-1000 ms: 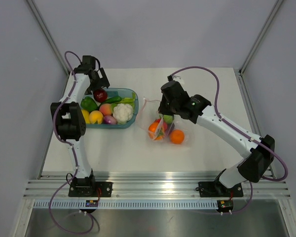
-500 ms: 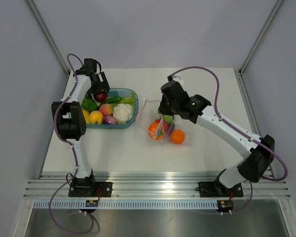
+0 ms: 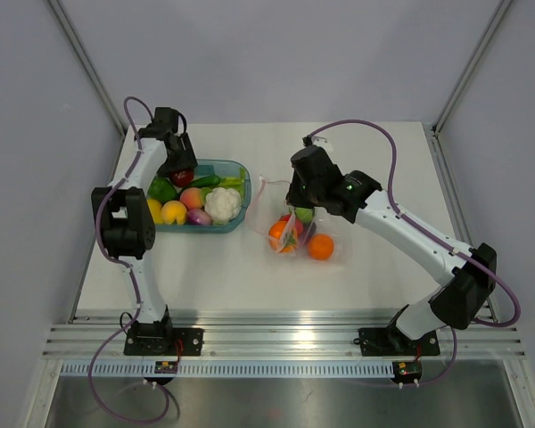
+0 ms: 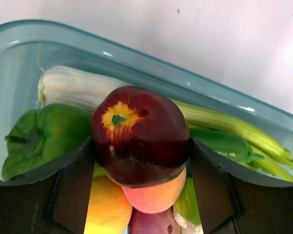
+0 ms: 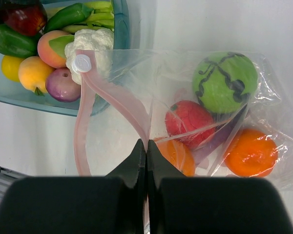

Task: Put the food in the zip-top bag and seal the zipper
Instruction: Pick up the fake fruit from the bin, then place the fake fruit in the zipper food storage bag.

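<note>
From above, we cannot see the right gripper's fingertips, because its black wrist covers them and the bag's nearest edge. The wrist view shows them pressed together, pinching the pink zipper partway along its length. The rest of that gripper is cut off at the bottom of the view.

The zip-top bag lies on the table just right of the teal tray, with its mouth gaping toward the tray. Through the crinkled plastic we make out a green ball, a red piece and two orange balls. A purple piece between them is mostly covered.

In the tray, the dark red apple hides most of a peach, and a yellow piece is cut off below.

The right arm rises from its base, folds at the elbow near the table's right edge and reaches left to the bag. The left arm stands along the table's left edge and bends down into the tray's far corner. The left gripper has its fingers spread, one at each flank of the apple. They already press it.
</note>
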Controlling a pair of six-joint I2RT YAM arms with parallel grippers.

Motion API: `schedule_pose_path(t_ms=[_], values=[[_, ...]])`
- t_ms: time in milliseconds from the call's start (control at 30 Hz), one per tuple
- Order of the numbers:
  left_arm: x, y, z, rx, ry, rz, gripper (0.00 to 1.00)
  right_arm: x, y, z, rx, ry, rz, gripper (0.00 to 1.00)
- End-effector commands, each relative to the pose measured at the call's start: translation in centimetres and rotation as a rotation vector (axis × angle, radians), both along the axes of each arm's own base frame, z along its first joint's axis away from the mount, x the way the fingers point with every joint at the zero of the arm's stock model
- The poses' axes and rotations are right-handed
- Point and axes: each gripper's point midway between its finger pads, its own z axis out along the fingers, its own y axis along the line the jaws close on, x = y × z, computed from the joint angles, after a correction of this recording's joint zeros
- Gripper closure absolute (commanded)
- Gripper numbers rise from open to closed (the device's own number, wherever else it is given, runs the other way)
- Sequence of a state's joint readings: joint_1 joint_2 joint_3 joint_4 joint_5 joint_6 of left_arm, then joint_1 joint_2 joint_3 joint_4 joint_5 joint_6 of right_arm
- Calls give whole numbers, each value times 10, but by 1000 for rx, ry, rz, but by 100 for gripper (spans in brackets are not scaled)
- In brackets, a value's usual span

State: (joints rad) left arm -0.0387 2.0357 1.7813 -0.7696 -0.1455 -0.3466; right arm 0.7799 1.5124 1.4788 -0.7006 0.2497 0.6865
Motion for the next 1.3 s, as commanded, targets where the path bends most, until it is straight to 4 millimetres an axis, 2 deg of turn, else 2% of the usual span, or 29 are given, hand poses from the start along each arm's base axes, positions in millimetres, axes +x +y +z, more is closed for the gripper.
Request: schedule_pose_path(t_ms=[0,33,67,167,200,267,300,367,500,567,600,633,767,1033,1167,1200,1267], values=[[-14,-2,55,22,-100,0,44,3,-4,24,45,-56,-22,100],[-19,-5,58,24,-101,-2,45,3,-4,23,44,-55,-22,100],[-26,-6,72,27,-118,-2,45,3,-4,23,46,-55,-23,100],[-44,-13,80,17,-128,-20,45,3,-4,22,45,-54,-21,100],[-51,-15,95,11,-162,-26,45,3,-4,22,43,-55,-19,100],[-65,-22,96,-6,-159,-48,47,3,-5,22,35,-57,-21,100],[-74,-26,110,-25,-188,-62,47,3,-5,23,34,-61,-23,100],[-86,-38,116,-45,-198,-93,47,5,-5,23,32,-63,-24,100],[-120,-73,142,-57,-241,-198,48,7,-1,22,35,-63,-14,100],[-131,-85,154,-66,-261,-233,48,8,1,21,35,-59,-13,100],[-139,-99,157,-102,-264,-274,48,9,1,20,35,-57,-13,100],[-147,-106,168,-137,-291,-292,48,9,3,19,34,-55,-10,100],[-171,-146,188,-287,-338,-396,48,9,6,20,48,-53,-6,100],[-214,-210,207,-491,-356,-585,47,9,4,19,43,-52,-12,100],[-225,-230,197,-533,-305,-652,47,9,4,20,47,-52,-16,100],[-230,-239,188,-548,-272,-678,47,9,4,19,45,-48,-17,100],[-229,-248,182,-562,-262,-685,47,8,4,20,52,-48,-19,100]])
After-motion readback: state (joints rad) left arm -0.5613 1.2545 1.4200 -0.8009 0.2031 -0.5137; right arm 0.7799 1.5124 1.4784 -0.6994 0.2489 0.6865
